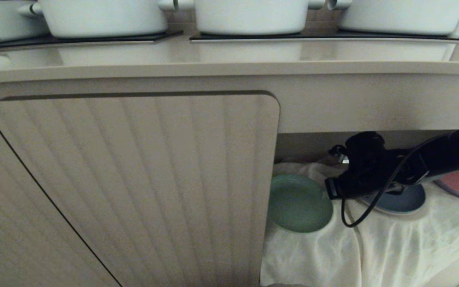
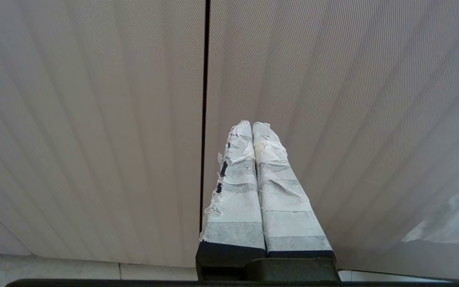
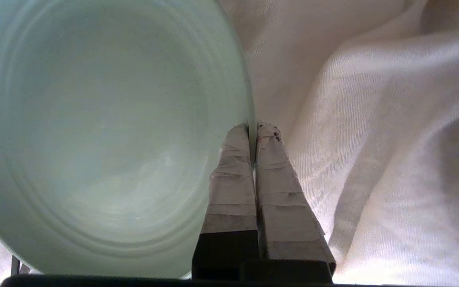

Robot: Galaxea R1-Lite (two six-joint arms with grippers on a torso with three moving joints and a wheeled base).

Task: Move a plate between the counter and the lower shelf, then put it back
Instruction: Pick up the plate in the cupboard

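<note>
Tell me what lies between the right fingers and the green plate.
Nothing: in the right wrist view, the right fingers pinch the green plate by its rim.

A kitchen. A long beige counter (image 1: 229, 59) carries black glass hob panels (image 1: 86, 38) with white pots (image 1: 102, 16) standing on them. Below are ribbed beige cabinet doors (image 1: 134, 179) and an open lower shelf (image 1: 373, 247) draped in white cloth, holding coloured plates.
</note>
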